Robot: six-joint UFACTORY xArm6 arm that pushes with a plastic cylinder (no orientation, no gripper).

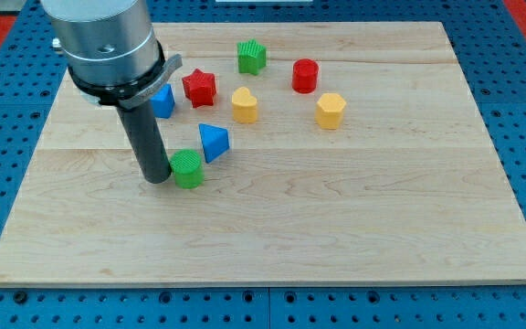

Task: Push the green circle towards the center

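Note:
The green circle (pixel 188 169) is a short green cylinder lying left of the board's middle. My tip (pixel 157 177) rests on the board right against the circle's left side. The dark rod rises from it to the grey arm body at the view's top left. A blue triangle (pixel 213 142) sits just up and right of the green circle, nearly touching it.
Toward the view's top lie a blue block (pixel 163 101) partly behind the rod, a red star (pixel 199 88), a yellow heart-like block (pixel 245 105), a green star (pixel 251 57), a red cylinder (pixel 305 76) and a yellow hexagon (pixel 331 111). The wooden board (pixel 336 210) sits on a blue pegboard.

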